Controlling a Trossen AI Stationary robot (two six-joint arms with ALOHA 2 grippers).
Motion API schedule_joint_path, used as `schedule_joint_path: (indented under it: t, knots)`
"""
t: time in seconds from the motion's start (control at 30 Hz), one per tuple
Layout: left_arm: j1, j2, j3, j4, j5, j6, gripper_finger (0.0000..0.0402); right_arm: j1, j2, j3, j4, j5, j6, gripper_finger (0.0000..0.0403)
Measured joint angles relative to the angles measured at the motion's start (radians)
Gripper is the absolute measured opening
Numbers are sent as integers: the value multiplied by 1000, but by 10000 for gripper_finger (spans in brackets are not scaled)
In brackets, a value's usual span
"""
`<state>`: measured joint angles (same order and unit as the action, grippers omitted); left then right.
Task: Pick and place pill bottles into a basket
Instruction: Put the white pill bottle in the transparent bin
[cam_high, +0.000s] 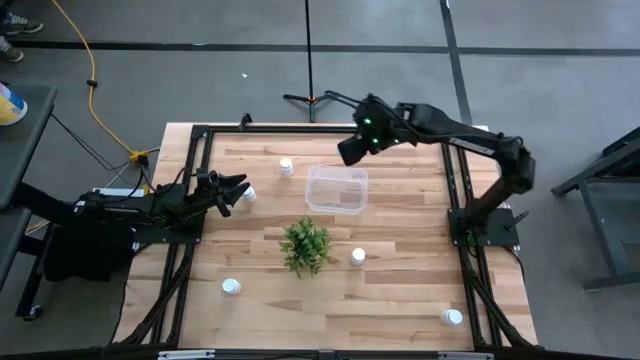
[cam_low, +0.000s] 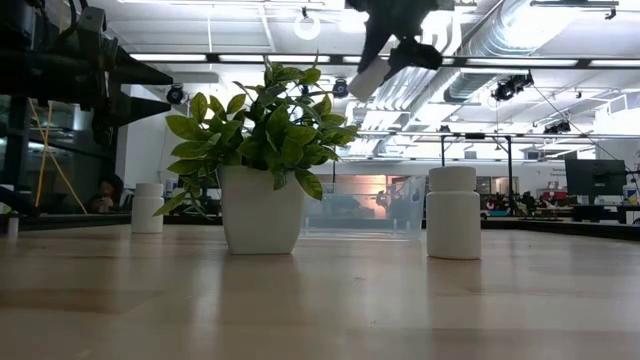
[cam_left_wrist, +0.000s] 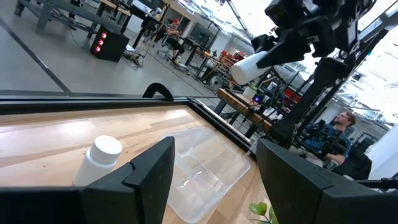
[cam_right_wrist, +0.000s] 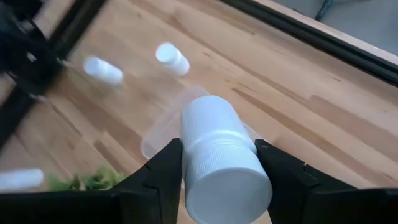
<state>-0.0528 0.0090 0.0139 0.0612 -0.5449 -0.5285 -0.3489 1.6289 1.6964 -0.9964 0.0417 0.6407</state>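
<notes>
- Plant (cam_high: 306, 245) is taken as the landmark, near the middle of the table (cam_high: 400, 300).
- The left gripper (cam_high: 236, 191) is held well above the table's left edge, left of the plant and toward the far side; its fingers (cam_left_wrist: 149, 171) are seen spread apart with nothing between them.
- A bottle (cam_high: 247, 194) stands just beside the left gripper's tips, between it and the basket (cam_high: 336, 189).
- A second bottle (cam_high: 231, 288) is found left of the plant, on the near side.
- A third bottle (cam_high: 287, 167) stands beyond the plant, just left of the basket.
- The basket, clear and empty, is set just beyond the plant, slightly to its right.
- A fourth bottle (cam_high: 358, 257) stands just right of the plant.
- The right gripper (cam_high: 352, 150) is held high over the basket's far edge; a fifth bottle (cam_right_wrist: 221, 158) is clamped between its fingers (cam_right_wrist: 163, 165), cap toward the wrist camera.
- A sixth bottle (cam_high: 453, 317) stands well right of the plant, near the table's near right corner.
</notes>
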Motion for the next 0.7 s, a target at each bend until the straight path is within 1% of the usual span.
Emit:
schedule_joint_path:
  t: [0.17,0.33,0.43,0.7]
  knots:
    - [0,0,0,0,0,0,262,-11,105,155,-152,-6,-39,164]
    - [0,0,0,0,0,0,262,-18,182,274,-249,-18,-80,164]
    - [0,0,0,0,0,0,262,-19,206,302,-263,-32,-97,164]
    - [0,0,0,0,2,0,262,-18,225,302,-301,-30,-101,164]
